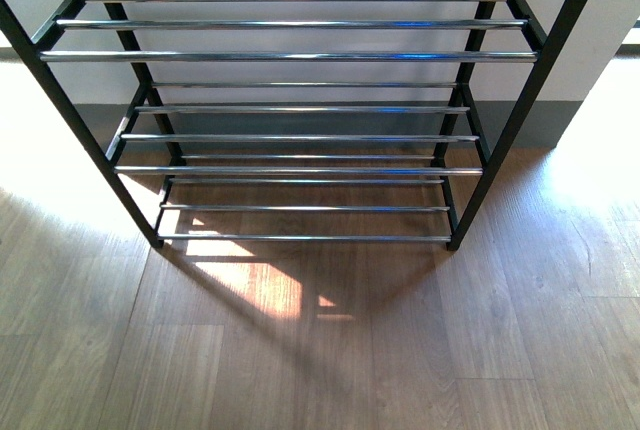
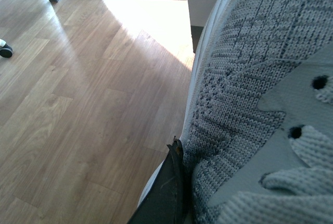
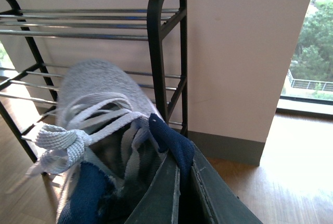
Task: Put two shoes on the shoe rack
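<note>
The shoe rack (image 1: 290, 55) fills the front view, a black frame with tiers of bare chrome rails; neither arm nor shoe shows there. In the left wrist view a grey knit sneaker (image 2: 250, 78) fills the side of the picture, and my left gripper (image 2: 183, 174) is shut on it, one dark finger (image 2: 166, 193) pressed against the knit. In the right wrist view my right gripper (image 3: 179, 174) is shut on the navy lining (image 3: 171, 140) of the other grey knit sneaker (image 3: 96, 86), white laces showing, held close beside the rack's end frame (image 3: 166, 36).
Wood plank floor (image 1: 300, 350) spreads in front of the rack, with a bright sun patch on it. A small dark-and-white object (image 2: 5, 50) lies far off on the floor. A pale wall (image 3: 234, 52) stands behind the rack, with a window (image 3: 312, 52) beside it.
</note>
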Controlling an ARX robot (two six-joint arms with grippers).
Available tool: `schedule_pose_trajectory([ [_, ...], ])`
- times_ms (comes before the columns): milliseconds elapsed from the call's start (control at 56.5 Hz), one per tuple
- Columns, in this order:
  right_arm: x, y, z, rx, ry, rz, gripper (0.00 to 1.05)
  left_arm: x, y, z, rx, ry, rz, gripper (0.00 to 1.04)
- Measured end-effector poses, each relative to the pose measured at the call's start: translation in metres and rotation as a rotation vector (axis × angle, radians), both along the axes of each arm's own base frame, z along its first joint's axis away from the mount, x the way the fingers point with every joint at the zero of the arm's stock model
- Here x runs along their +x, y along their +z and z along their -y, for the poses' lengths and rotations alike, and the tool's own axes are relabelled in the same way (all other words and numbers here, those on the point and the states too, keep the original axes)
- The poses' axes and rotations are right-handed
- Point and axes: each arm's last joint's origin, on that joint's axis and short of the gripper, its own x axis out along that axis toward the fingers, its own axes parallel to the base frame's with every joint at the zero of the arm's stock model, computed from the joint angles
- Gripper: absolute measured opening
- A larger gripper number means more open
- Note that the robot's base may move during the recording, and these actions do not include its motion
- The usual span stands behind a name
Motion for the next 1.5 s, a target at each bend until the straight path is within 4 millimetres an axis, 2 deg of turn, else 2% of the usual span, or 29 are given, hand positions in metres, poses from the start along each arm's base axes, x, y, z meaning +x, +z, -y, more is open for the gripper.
schedule_pose_trajectory([
  [974, 0.000, 0.000, 0.001, 0.000, -0.027, -0.001, 0.01, 0.000, 0.000, -0.001, 0.008, 0.018, 0.002, 0.03],
  [1062, -0.001, 0.001, -0.002, 0.036, 0.110, -0.036, 0.01, 0.000, 0.000, -0.001, 0.008, 0.019, 0.002, 0.03],
  [1115, 0.001, 0.005, -0.012, 0.074, 0.202, -0.072, 0.01, 0.000, 0.000, -0.001, 0.008, 0.018, 0.002, 0.03],
  [1275, 0.018, 0.018, -0.038, 0.126, 0.238, -0.121, 0.01, 0.000, 0.000, -0.001, 0.008, 0.018, 0.002, 0.03],
  [1505, 0.076, 0.043, -0.094, 0.200, 0.228, -0.209, 0.01, 0.000, 0.000, -0.001, 0.008, 0.017, 0.001, 0.03],
])
